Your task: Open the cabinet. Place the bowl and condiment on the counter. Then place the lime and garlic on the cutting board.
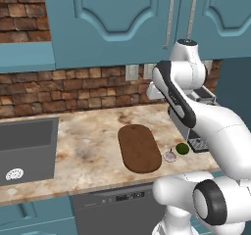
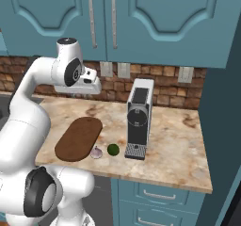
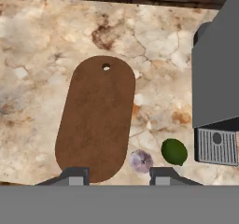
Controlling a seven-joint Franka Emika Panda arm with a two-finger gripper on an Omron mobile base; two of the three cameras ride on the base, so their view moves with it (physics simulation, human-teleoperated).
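above the dark brown oval cutting board (image 3: 95, 120), the robot's gripper (image 3: 119, 175) hangs well clear of the counter (image 1: 93, 146), looking almost straight down, with nothing between its two small dark fingertips (image 3: 74, 175); the jaws stand partly apart, neither wide nor pinched, and hold nothing. the board, taken as the landmark, lies flat on the marbled beige stone with its long axis running from the front edge toward the brick wall, and a small hanging hole sits at its far end. just beside the board's near right end lies the garlic (image 3: 141, 161), pale with purple streaks, on the bare counter and almost touching the board's edge. a little further to the right of the board rests the lime (image 3: 174, 151), dark green and round, close to the garlic but apart from it. neither is on the board yet, so that step seems undone. further right of the board stands a grey coffee machine (image 2: 139, 118), its drip tray just beyond the lime. above and behind the board hangs the teal cabinet (image 1: 122, 18), both arched doors shut, their slim silver handles (image 2: 92, 19) side by side at the seam. because the doors are closed, the bowl and condiment are presumably hidden inside, though this cannot be confirmed. to the left of the board, well apart, is a grey sink (image 1: 27, 148). the high, empty-handed pose suits a start: opening the cabinet probably comes first.
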